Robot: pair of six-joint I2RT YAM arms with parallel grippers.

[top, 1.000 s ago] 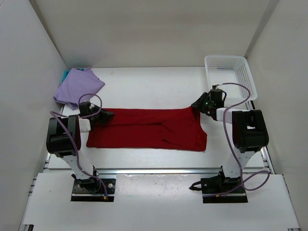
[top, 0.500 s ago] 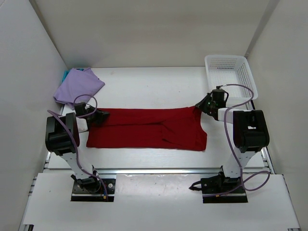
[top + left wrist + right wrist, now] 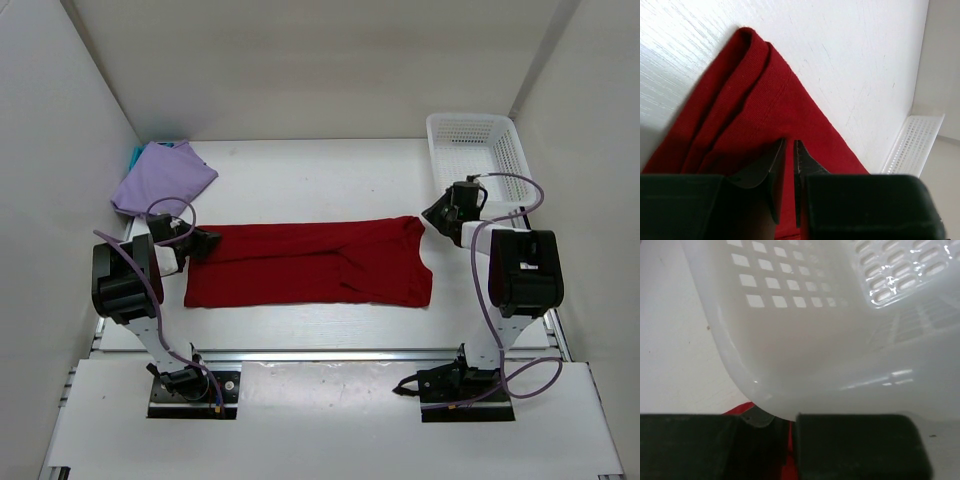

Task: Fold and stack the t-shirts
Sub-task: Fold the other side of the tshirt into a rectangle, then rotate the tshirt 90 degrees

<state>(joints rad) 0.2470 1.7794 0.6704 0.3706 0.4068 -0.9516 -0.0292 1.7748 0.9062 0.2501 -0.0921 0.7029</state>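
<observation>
The red t-shirt (image 3: 310,265) lies flat on the table (image 3: 320,180) as a long band. One end sits near the white basket (image 3: 470,118), the other well apart from it. The right gripper (image 3: 430,215), beside the basket, is clenched on that end's corner. The left gripper (image 3: 210,241) is slightly open over the far end. Each arm serves its own end.

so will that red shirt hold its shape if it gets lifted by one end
Probably floppy: the red t-shirt lies in soft folded layers with rounded creases, so it would sag between grip points. Likely light, being thin cloth. Pushed, it would likely bunch rather than slide, as its wrinkles suggest.
</observation>
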